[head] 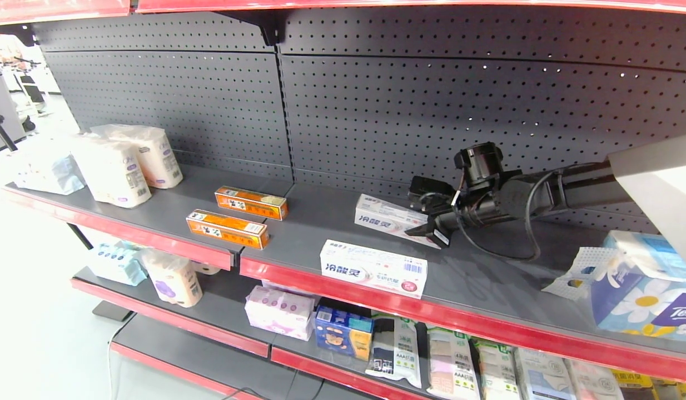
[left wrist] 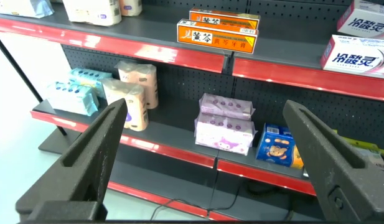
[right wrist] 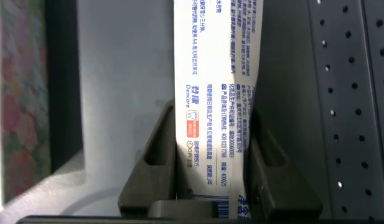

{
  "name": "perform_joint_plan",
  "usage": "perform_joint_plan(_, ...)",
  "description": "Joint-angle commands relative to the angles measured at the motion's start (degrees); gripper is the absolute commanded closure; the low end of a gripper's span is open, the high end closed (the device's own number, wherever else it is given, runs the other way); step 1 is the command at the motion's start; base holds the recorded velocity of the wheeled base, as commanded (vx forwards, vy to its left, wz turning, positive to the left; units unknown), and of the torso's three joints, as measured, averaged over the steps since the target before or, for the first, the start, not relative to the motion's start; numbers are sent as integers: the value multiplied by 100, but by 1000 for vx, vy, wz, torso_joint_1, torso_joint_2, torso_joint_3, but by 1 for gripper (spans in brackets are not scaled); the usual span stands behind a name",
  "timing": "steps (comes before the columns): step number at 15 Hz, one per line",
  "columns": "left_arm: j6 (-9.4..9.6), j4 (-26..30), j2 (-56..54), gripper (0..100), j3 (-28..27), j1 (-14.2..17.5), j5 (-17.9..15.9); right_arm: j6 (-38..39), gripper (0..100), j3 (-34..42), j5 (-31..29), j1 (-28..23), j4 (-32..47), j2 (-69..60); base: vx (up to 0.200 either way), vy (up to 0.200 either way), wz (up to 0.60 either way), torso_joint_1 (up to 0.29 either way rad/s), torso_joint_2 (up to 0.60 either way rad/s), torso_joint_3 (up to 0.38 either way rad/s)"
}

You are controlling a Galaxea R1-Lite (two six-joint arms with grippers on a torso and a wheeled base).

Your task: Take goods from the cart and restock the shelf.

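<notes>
My right gripper (head: pixel 430 224) reaches over the middle shelf (head: pixel 315 219) and is shut on a white toothpaste box (head: pixel 383 218) that lies flat near the back panel. In the right wrist view that toothpaste box (right wrist: pixel 213 93) runs lengthwise between the two fingers (right wrist: pixel 155 163), which press on its sides. A second, identical white toothpaste box (head: pixel 373 268) stands at the shelf's front edge. My left gripper (left wrist: pixel 204 109) hangs open in front of the lower shelves with nothing between its fingers (left wrist: pixel 86 162).
Two orange boxes (head: pixel 251 203) (head: pixel 227 228) lie left of the white ones. Tissue packs (head: pixel 112 169) fill the shelf's left end and a blue flowered pack (head: pixel 643 289) its right end. Lower shelves hold pink tissue packs (left wrist: pixel 224 124) and a blue box (left wrist: pixel 277 146).
</notes>
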Motion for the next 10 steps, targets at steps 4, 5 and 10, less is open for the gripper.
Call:
perform_joint_plan(4, -2, -1, 7, 0, 1, 1, 2, -33, 100, 29, 1, -20, 1, -17, 0, 0, 0, 0, 0, 0)
perform_joint_plan(5, -2, -1, 7, 0, 1, 1, 2, -33, 100, 29, 1, -20, 1, -17, 0, 0, 0, 0, 0, 0)
perform_joint_plan(10, -2, -1, 7, 0, 1, 1, 2, -16, 0, 64, 1, 41, 1, -17, 0, 0, 0, 0, 0, 0)
